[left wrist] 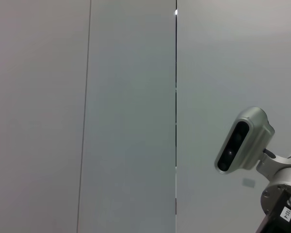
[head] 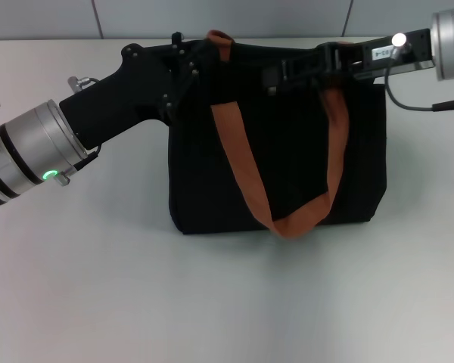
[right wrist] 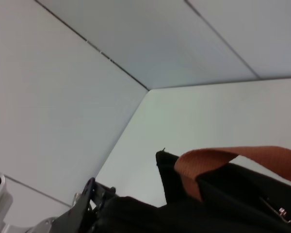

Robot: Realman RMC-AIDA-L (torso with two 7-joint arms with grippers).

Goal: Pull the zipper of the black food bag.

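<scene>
The black food bag [head: 287, 166] stands upright at the table's middle, and its brown-orange strap handles [head: 242, 166] hang down its front. My left gripper [head: 185, 64] is at the bag's top left corner, black against black. My right gripper [head: 276, 78] reaches in from the right along the bag's top edge. The zipper is hidden in the head view. In the right wrist view the bag's top [right wrist: 223, 204], a strap [right wrist: 233, 158] and a small silver piece [right wrist: 281, 212] show; that piece may be the zipper pull. The left gripper [right wrist: 94, 194] shows farther off in that view.
The white table [head: 212, 302] spreads in front of and beside the bag. A panelled wall stands behind it. The left wrist view shows only wall panels and the right arm's wrist camera [left wrist: 242, 141]. A cable [head: 416, 106] hangs from the right arm.
</scene>
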